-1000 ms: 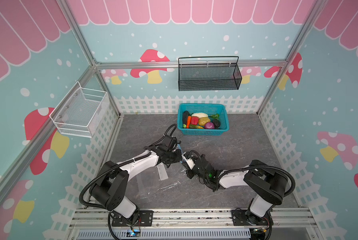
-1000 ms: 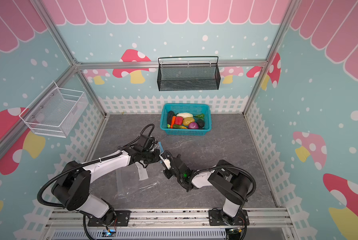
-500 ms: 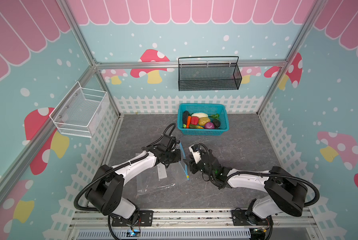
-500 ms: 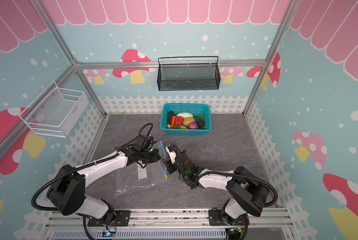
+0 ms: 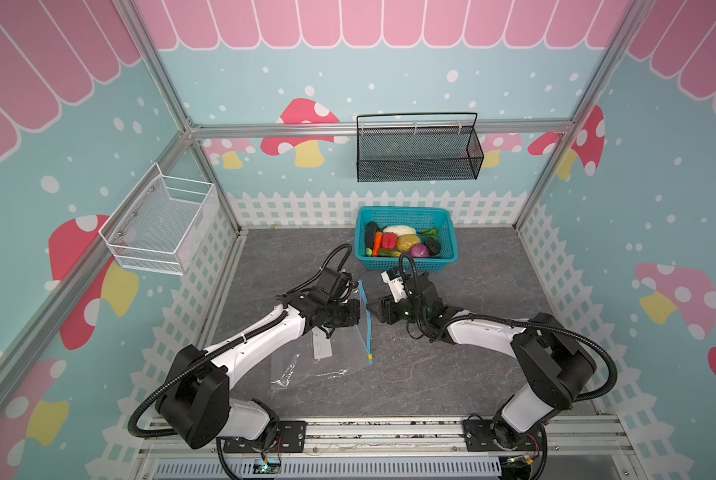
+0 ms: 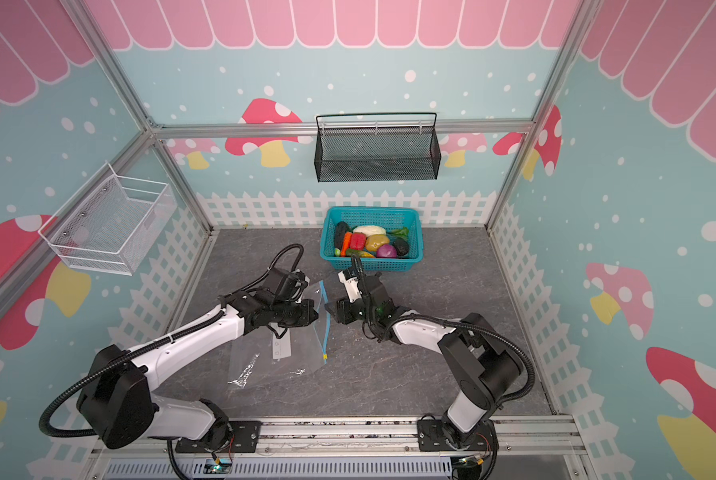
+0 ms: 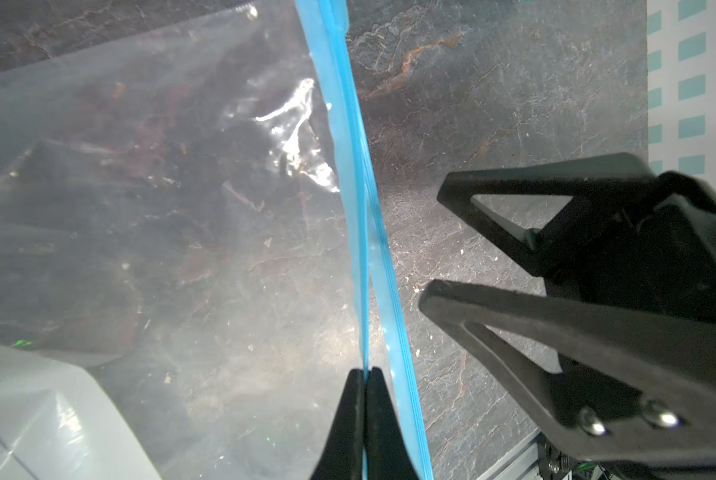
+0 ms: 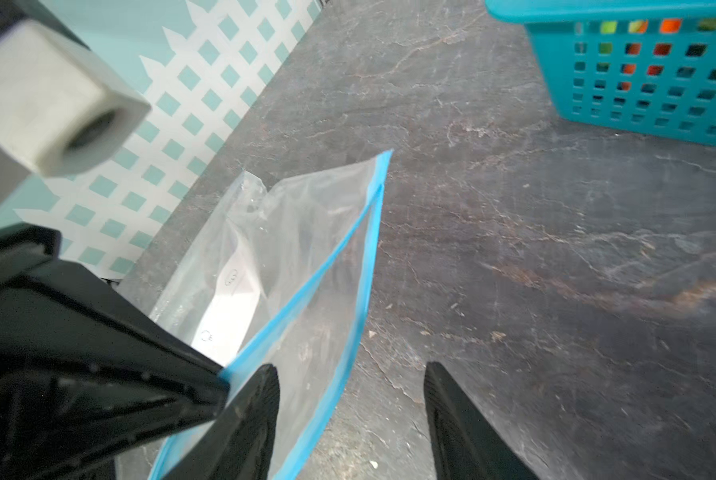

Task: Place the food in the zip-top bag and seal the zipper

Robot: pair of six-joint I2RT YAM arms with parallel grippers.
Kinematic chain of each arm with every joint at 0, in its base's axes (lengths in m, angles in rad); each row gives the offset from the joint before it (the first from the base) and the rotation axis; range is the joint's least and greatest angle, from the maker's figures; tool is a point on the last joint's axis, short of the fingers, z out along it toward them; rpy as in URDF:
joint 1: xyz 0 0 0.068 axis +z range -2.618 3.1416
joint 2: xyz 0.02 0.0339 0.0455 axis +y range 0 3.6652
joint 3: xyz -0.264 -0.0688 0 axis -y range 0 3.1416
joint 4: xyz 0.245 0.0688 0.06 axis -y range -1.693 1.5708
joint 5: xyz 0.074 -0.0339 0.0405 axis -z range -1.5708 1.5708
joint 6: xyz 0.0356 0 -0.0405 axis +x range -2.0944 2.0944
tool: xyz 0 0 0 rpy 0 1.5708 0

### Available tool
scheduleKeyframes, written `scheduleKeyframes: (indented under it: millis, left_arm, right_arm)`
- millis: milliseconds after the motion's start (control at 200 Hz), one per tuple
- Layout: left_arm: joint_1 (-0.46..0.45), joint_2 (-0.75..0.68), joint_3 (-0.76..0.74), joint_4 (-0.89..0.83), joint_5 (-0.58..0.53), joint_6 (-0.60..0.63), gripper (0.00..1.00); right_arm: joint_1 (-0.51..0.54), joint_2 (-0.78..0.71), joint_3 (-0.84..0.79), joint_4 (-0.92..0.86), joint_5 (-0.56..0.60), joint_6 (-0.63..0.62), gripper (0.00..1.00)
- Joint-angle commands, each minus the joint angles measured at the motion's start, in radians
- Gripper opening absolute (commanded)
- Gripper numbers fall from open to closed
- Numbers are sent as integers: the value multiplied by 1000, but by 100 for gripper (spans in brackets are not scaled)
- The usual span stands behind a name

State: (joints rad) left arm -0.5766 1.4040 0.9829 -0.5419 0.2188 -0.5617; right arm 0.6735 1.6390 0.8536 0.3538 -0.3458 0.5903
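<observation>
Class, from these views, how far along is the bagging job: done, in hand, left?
Done: the zip-top bag has its mouth parted. In hand: the left end effector pinches one zipper lip; the right end effector stands open nearby. Left: all food sits in the teal basket; then sealing.

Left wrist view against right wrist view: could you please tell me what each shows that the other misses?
Only the left wrist view shows the metal rail beside the table. Only the right wrist view shows the teal basket. Both show the clear bag, its blue zipper parted, the left tool shut on one lip, and the open right tool.
</observation>
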Motion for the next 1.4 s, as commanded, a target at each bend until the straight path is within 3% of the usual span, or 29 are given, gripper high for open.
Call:
scheduleKeyframes:
  millis: [0,515,960,1396]
  left_arm:
    - [-6,-29,24,-34,-25,32,0]
    - [-9,-86,68,-81,-67,57,0]
    - [-10,-178,101,-145,-105,75,0]
    - [-22,-167,114,-183,-165,84,1]
  right_arm:
    - [-7,41,41,-71,-96,83,60]
    - [-9,203,107,-84,-117,72,53]
    - [-9,250,130,-44,-117,131,48]
    - [-9,312,175,-31,-140,140,48]
